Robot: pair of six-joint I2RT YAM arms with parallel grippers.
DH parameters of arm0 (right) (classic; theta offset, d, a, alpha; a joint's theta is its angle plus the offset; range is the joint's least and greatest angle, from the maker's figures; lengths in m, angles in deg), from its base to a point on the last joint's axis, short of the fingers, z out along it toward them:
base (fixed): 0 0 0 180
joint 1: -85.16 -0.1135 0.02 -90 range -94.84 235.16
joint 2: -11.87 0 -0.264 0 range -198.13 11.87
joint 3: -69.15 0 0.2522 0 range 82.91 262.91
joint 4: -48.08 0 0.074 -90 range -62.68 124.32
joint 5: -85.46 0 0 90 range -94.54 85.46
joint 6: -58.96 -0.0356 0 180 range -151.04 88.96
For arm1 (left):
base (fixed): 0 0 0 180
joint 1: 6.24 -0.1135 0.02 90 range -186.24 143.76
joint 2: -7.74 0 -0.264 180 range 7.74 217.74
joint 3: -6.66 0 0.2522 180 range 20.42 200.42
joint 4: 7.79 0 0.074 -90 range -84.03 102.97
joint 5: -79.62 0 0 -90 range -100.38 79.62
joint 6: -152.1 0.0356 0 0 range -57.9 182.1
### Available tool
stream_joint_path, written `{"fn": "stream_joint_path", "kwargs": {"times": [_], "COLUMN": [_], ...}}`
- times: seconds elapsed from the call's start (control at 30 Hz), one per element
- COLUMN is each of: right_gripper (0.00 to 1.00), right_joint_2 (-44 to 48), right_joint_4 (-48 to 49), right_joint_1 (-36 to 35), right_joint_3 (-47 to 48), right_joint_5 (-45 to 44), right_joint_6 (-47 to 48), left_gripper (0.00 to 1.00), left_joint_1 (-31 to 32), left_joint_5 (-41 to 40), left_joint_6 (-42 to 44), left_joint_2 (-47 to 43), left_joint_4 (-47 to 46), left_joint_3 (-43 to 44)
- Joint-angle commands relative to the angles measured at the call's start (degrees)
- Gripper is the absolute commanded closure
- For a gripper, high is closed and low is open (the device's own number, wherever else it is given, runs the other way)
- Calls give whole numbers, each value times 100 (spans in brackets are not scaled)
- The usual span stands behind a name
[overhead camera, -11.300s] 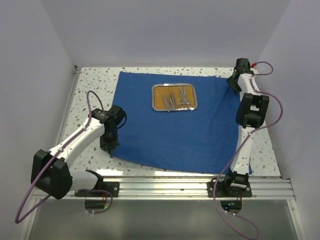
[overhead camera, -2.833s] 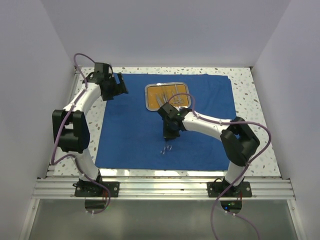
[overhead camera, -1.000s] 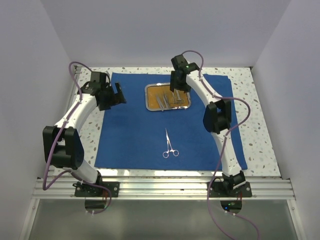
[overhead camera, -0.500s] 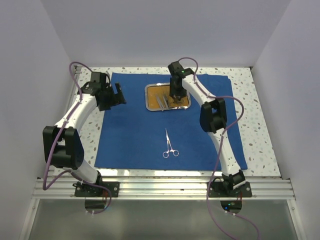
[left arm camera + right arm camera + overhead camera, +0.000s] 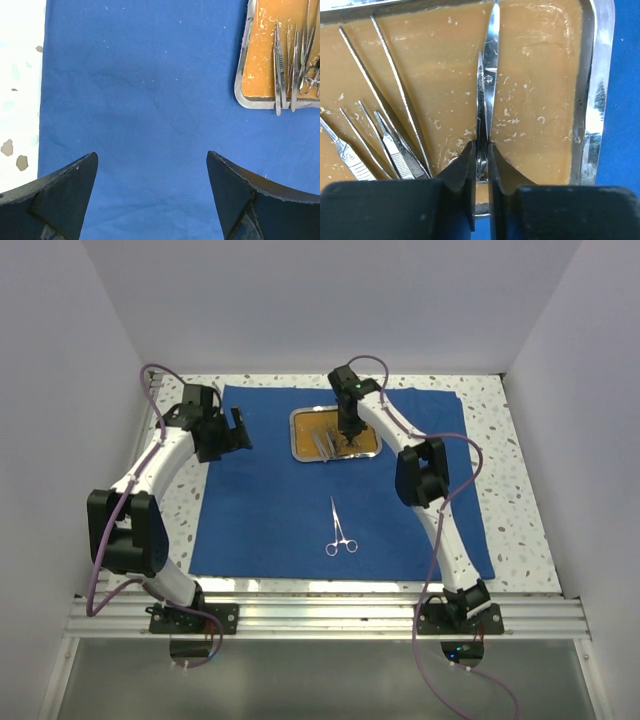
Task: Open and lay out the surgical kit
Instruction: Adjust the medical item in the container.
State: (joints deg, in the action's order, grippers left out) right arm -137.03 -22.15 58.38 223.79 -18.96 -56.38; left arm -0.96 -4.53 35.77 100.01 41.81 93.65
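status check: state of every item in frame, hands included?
blue cloth: unfolded, spread flat.
tray: on the cloth's far side, instruments inside.
ring-handled instrument: laid out on the cloth, nearer than the tray and apart from it.
scissors: in the tray, pinched by the right hand.
other instruments: loose in the tray, not gripped.
left hand: open, empty, above bare cloth.
right hand: shut on the scissors.
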Motion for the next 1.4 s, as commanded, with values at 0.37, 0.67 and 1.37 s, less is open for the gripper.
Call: {"fn": "stream_joint_path", "kwargs": {"times": [0.37, 0.67, 1.37], "right_gripper": [100, 100, 42], "right_joint_2": [265, 1056, 309], "right_joint_4": [-505, -620, -76], "right_joint_1": [-125, -72, -55], "right_joint_3": [-175, 36, 344], "right_joint_5": [-466, -641, -176], "right_joint_6": [267, 390, 223], "left_gripper": [7, 7, 7], "left_joint_1": [-9, -1, -1], "left_joint_5": [74, 83, 136], "left_joint_6": [110, 110, 136], "left_joint_2": [63, 142, 11], "left_joint_4": [-208, -235, -191], "left_joint_3": [-160, -20, 25]}}
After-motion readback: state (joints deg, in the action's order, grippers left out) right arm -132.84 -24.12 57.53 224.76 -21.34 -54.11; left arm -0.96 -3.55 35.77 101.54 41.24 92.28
